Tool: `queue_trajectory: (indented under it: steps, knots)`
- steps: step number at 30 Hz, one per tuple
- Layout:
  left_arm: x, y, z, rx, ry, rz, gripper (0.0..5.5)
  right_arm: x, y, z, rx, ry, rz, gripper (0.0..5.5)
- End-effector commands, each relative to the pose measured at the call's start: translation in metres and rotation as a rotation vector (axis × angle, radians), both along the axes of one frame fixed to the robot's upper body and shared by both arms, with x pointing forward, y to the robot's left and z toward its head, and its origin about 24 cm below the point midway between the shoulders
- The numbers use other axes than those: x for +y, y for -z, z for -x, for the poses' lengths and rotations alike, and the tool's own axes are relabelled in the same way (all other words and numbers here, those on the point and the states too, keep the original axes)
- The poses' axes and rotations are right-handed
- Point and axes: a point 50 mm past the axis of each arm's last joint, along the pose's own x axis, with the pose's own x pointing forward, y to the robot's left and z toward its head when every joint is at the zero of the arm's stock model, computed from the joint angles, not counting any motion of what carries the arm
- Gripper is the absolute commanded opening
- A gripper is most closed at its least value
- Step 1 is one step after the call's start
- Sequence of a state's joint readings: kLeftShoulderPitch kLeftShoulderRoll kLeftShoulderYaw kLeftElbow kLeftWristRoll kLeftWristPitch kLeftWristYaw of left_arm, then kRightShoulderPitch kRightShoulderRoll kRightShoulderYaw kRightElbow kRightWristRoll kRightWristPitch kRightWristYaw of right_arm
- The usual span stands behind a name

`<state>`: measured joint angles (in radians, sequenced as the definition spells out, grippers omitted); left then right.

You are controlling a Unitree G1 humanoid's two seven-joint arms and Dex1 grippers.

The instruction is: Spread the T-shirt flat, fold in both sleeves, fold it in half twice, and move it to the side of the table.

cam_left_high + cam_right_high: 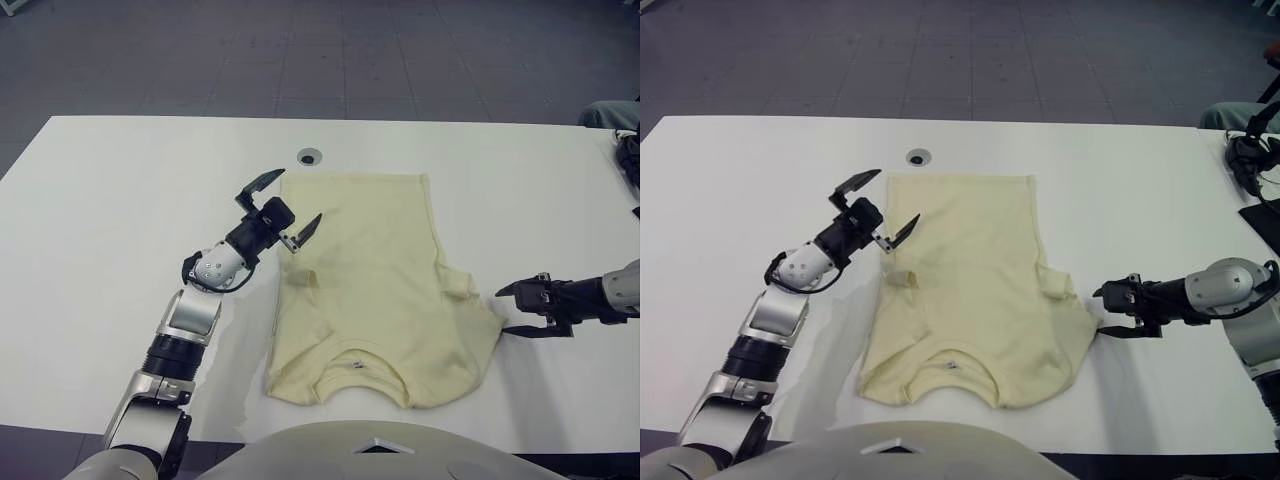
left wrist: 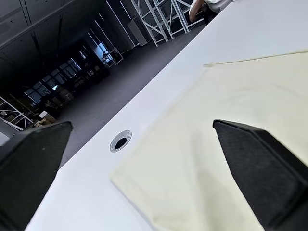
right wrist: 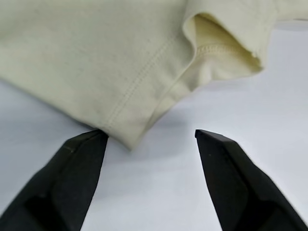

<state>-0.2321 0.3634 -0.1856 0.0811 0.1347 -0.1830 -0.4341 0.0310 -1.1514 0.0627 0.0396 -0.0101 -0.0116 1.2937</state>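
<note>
A pale yellow T-shirt (image 1: 370,290) lies flat on the white table (image 1: 120,200), collar toward me and hem at the far end, with only the left sleeve folded inward. My left gripper (image 1: 282,210) hovers open above the shirt's far left corner, clear of the cloth (image 2: 216,159). My right gripper (image 1: 512,310) is open low over the table at the shirt's right shoulder edge (image 3: 144,120), its black fingers (image 3: 72,183) straddling the sleeve corner without closing on it.
A round cable hole (image 1: 310,156) sits in the table just beyond the shirt's far left corner. Dark gear (image 1: 1250,160) lies at the table's right edge. Bare table spreads wide to the left and along the far side.
</note>
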Motion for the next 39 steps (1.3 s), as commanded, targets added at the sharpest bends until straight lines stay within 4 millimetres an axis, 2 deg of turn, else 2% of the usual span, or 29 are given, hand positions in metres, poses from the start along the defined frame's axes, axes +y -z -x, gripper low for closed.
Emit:
queue_trajectory:
  steps: [1, 19, 27, 35, 39]
  knots:
    - [0.001, -0.003, -0.001, -0.007, -0.010, 0.002, 5.40, 0.000, 0.009, 0.004, 0.045, 0.000, 0.016, 2.45]
    - [-0.002, 0.001, 0.003, 0.003, 0.005, -0.016, 5.40, -0.003, 0.006, 0.007, 0.047, -0.020, 0.024, 0.02]
    - [-0.002, 0.000, 0.003, -0.002, 0.008, -0.020, 5.40, 0.003, -0.010, 0.003, -0.017, -0.073, 0.050, 0.02]
    - [-0.004, 0.000, 0.003, -0.004, 0.017, -0.024, 5.40, 0.027, -0.037, -0.002, -0.111, -0.197, 0.057, 0.02]
    - [-0.006, 0.000, 0.003, -0.004, 0.023, -0.026, 5.40, 0.041, -0.044, -0.006, -0.143, -0.257, 0.050, 0.02]
